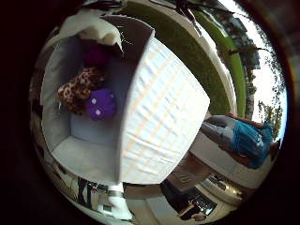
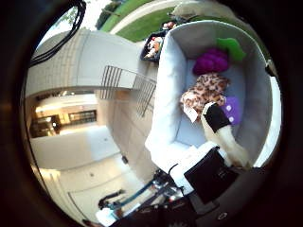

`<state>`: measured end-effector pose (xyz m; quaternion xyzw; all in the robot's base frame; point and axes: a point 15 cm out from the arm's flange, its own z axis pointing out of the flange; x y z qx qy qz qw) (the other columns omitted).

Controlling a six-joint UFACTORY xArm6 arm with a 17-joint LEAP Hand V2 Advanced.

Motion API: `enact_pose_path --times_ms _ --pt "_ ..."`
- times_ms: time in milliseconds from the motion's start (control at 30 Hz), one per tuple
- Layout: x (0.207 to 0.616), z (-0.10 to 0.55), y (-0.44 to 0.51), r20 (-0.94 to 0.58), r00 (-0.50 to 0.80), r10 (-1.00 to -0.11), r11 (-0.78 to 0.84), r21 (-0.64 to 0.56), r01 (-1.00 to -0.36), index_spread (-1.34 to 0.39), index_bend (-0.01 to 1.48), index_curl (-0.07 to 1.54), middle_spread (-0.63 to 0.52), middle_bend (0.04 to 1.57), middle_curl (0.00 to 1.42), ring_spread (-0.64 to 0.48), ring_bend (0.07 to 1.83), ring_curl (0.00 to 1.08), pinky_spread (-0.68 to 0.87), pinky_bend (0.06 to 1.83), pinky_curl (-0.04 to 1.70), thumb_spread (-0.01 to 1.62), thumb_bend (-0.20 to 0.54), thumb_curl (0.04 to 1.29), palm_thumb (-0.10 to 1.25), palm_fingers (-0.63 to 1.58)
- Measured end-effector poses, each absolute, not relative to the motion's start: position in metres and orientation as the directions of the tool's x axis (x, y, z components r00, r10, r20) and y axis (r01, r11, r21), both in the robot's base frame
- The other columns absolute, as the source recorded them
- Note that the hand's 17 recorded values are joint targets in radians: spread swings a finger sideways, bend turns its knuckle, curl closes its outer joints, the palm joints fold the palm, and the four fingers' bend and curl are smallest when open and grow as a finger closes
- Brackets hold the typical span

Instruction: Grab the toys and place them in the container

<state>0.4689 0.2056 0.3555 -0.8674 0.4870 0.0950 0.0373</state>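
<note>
So the hand (image 2: 222, 137) was hovering right above the white fabric container (image 1: 159, 117), palm looking down into it, and all I could really see of it was one white finger with a black pad reaching out fairly straight over the bin, plus a chunk of black and white body at the edge of the thumb-side view. That finger wasn't wrapped around anything, but the rest of the fingers were out of sight, so I honestly couldn't tell whether the hand as a whole was open or closed. Inside the container there were already toys piled together on the bottom: a leopard-print plush (image 2: 204, 92) in the middle, a purple block with white dots (image 2: 232, 109) touching it on one side, and a purple grape-looking plush (image 2: 211, 61) on the other side with a green leaf (image 2: 232, 47) bit beside it (might be part of the same toy, hard to say). Further off on the pavement sat a dark tray (image 2: 152, 47) with more toys in it, near a strip of grass (image 1: 201, 65).
</note>
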Motion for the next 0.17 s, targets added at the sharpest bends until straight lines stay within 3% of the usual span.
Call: enact_pose_path --times_ms 167 --pt "0.443 0.391 0.18 -0.203 0.492 -0.846 -0.51 0.042 -0.859 -0.44 0.36 0.2 0.06 0.15 0.31 0.32 0.47 0.33 0.51 0.83 0.41 1.09 -0.025 0.54 0.88 -0.01"
